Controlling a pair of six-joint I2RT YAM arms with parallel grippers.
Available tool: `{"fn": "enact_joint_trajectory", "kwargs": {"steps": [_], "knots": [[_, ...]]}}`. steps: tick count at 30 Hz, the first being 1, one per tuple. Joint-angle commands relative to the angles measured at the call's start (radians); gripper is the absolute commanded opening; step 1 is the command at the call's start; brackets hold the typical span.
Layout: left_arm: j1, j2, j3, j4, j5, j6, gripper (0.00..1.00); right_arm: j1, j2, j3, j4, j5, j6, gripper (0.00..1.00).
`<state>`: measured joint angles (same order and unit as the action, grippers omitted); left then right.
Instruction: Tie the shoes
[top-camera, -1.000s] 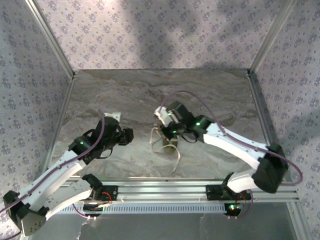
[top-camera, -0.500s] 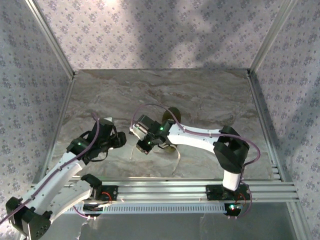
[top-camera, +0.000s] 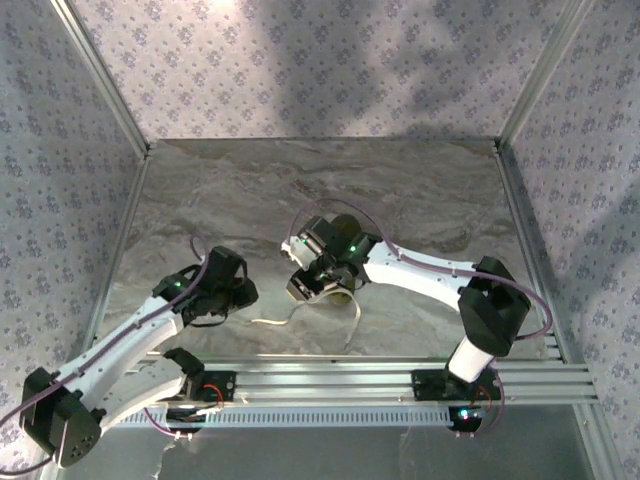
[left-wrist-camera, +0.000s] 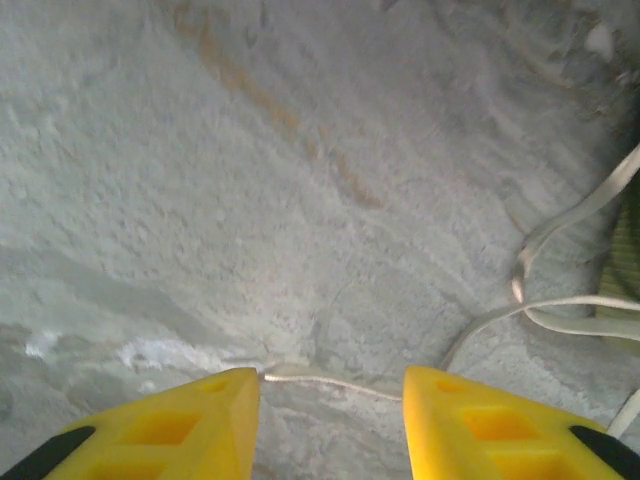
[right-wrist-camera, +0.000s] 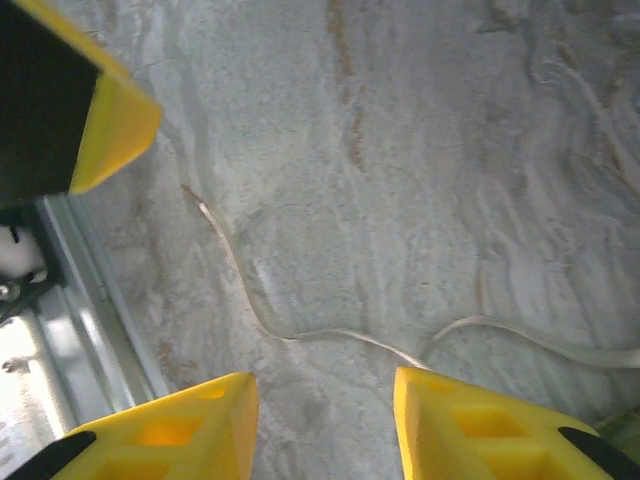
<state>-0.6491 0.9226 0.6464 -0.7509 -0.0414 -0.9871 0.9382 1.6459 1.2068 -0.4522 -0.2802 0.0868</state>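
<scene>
The left gripper (left-wrist-camera: 328, 380) stands partly open. Its yellow fingers (left-wrist-camera: 190, 425) are apart and nothing is clamped between them. A thin whitish lace (left-wrist-camera: 335, 383) lies flat on the marbled table (left-wrist-camera: 250, 200), crossing the gap just ahead of the tips. The tips do not touch it. To the right in the left wrist view, more loops of lace run over to the olive-green shoe (left-wrist-camera: 626, 260), which is cut off by the edge of the picture.

The right gripper (right-wrist-camera: 322, 385) is also partly open and empty, and it points down at the table. A strand of lace curves across the surface below the gap. In the upper left of the right wrist view, one yellow fingertip of the left gripper is close by. A metal rail (right-wrist-camera: 85, 290) runs along the left side.

Seen from above, both grippers sit near each other over the near middle of the table, the left one just left of the right one. The shoe lies beneath the right arm's wrist and is mostly covered by it. One lace trails toward the left gripper and another runs toward the near edge.
</scene>
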Motion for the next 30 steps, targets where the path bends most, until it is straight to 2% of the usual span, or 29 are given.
{"fn": "enact_joint_trajectory", "kwargs": {"steps": [1, 4, 8, 20, 30], "knots": [[-0.093, 0.045, -0.019, -0.041, -0.038, -0.263, 0.41, -0.011, -0.027, -0.006, -0.004, 0.061, 0.016, 0.39], [-0.198, 0.094, -0.019, -0.004, -0.096, -0.395, 0.41, -0.016, -0.037, -0.039, 0.003, 0.114, 0.041, 0.37], [-0.219, 0.186, -0.047, 0.127, -0.08, -0.48, 0.4, -0.033, -0.057, -0.062, 0.023, 0.124, 0.064, 0.36], [-0.218, 0.356, -0.046, 0.193, -0.078, -0.483, 0.41, -0.141, -0.142, -0.147, 0.049, 0.092, 0.103, 0.36], [-0.216, 0.364, -0.061, 0.157, -0.052, -0.474, 0.4, -0.191, -0.157, -0.177, 0.072, 0.107, 0.165, 0.36]]}}
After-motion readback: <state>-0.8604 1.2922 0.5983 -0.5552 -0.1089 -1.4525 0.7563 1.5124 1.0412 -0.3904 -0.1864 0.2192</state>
